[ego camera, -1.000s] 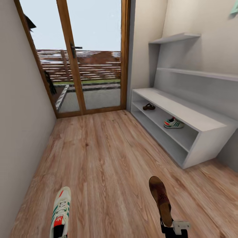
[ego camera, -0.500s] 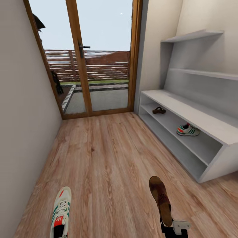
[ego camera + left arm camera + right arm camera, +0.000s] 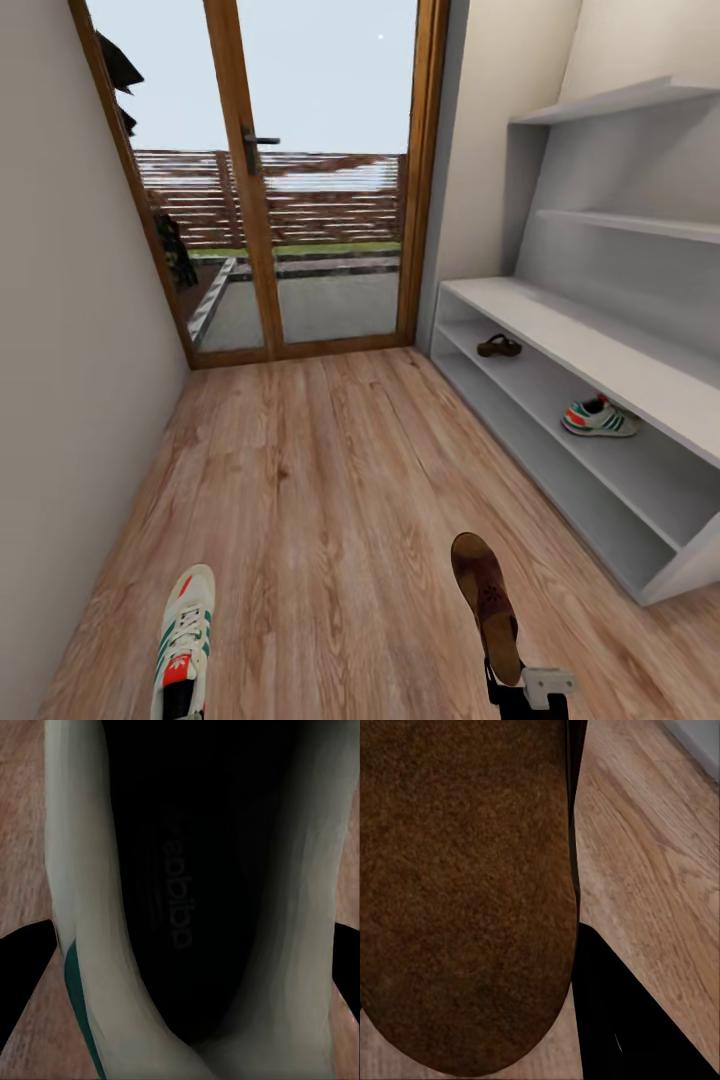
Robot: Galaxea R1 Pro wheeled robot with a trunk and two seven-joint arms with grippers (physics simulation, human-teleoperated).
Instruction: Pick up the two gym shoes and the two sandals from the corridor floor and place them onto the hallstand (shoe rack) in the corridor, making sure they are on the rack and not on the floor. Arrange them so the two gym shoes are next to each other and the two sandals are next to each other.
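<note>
left gripper: at the bottom edge of the head view, under the heel of a sneaker (image 3: pixel 186 640). The fingers (image 3: pixel 22 967) are dark wedges on either side of the shoe, pressed up against its sides, so they're clamped on it.
sneaker in the left gripper: white with green stripes and a red-orange tongue patch, toe pointing away from the gripper toward the door, held up above the floor. The left wrist view looks straight down into its dark opening (image 3: pixel 187 885).
right gripper: low in the head view (image 3: pixel 527 695), a dark body with a pale block on it. It's at the heel end of a sandal (image 3: pixel 487 605); looks like it's gripping it, but I honestly can't tell how the jaws sit.
sandal at the right gripper: brown, standing up from the gripper with the toe pointing away. Its brown surface (image 3: pixel 461 885) sits right up against the right wrist camera, with a dark finger (image 3: pixel 622 1020) next to it.
floor: light brown wood planks (image 3: pixel 330 480) running ahead of both grippers.
shoe rack: light grey (image 3: pixel 560 335), ahead and to the right of the right gripper, against the wall.
second sneaker: on the rack's upper open shelf (image 3: pixel 599 418), nearer end.
second sandal: same shelf (image 3: pixel 498 346), farther along toward the door, well apart from that sneaker.
door: wood-framed glass (image 3: pixel 255 180) at the far end, straight ahead.
</note>
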